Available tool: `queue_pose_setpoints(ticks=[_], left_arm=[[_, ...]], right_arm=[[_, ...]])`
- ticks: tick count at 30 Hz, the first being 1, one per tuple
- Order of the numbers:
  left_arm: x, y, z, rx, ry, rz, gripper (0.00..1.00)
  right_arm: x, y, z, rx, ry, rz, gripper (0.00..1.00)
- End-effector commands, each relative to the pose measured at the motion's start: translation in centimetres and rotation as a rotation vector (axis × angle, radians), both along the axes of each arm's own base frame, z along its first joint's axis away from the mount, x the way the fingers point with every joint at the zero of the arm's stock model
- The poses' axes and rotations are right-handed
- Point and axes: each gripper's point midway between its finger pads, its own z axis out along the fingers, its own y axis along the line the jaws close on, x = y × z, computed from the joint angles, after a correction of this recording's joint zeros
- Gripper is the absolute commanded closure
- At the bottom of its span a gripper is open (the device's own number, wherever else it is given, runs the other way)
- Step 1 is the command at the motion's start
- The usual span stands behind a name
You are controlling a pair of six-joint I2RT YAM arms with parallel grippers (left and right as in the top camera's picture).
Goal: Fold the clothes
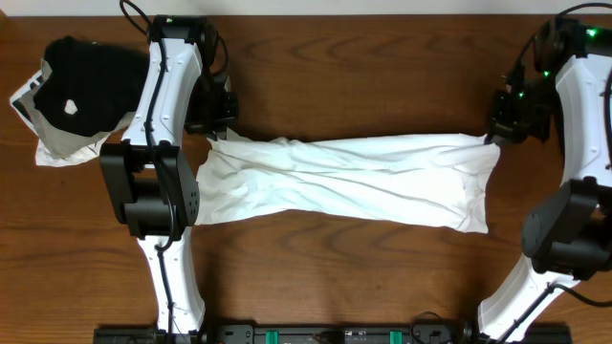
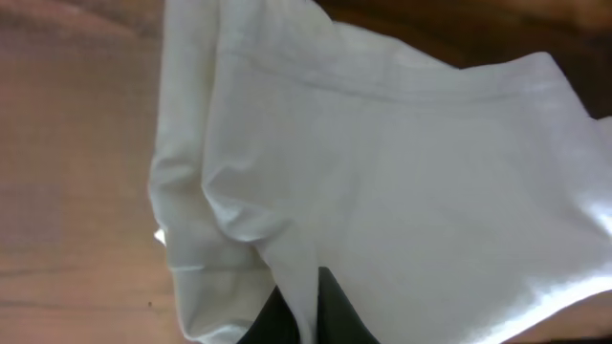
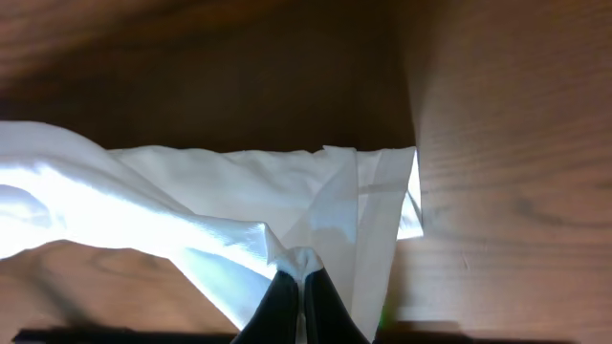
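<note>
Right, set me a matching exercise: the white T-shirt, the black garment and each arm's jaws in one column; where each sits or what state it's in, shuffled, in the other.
Column one:
1. white T-shirt
2. black garment
3. left jaws
4. right jaws

Column two:
A. shut on the shirt's right far corner
B. heaped at the far left, apart from the shirt
C. held up by its far edge between the two arms
D. shut on the shirt's left far corner

Pairs: 1-C, 2-B, 3-D, 4-A.

left claw (image 2: 306, 313) shut on t-shirt (image 2: 402, 191)
</note>
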Motion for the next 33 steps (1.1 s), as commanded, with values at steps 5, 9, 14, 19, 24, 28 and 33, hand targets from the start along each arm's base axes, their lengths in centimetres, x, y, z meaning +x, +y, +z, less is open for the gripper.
queue_pose_setpoints(ticks=[5,9,14,19,24,28,33], left_arm=[[-1.4,0.2,1.6,-0.001,0.036,-0.017,0.94],[-2.0,0.3,1.6,-0.001,0.059,-0.021,0.94],[-3.1,0.3,1.4,0.0,0.109,-0.026,0.94],[-4.2,0.4,0.8,0.002,0.162,-0.027,0.94],[-5.1,0.5,0.5,0.004,0.2,-0.027,0.94],[-5.2,0.6,0.4,0.009,0.205,-0.028,0.94],[-5.4,0.7,0.3,0.015,0.216,-0.03,0.93]], right_arm=[[-1.8,0.1,-1.2,0.013,0.08,0.02,0.99],[-2.6,0.3,-1.4,0.019,0.115,0.021,0.99],[-3.3,0.4,-1.4,0.023,0.146,0.033,0.99],[-4.0,0.7,-1.2,0.027,0.174,0.058,0.99],[-4.3,1.8,-1.5,0.027,0.189,0.089,0.99],[-5.2,2.2,-2.3,-0.004,0.234,0.127,0.99],[-6.3,2.3,-3.1,-0.019,0.282,0.144,0.99]])
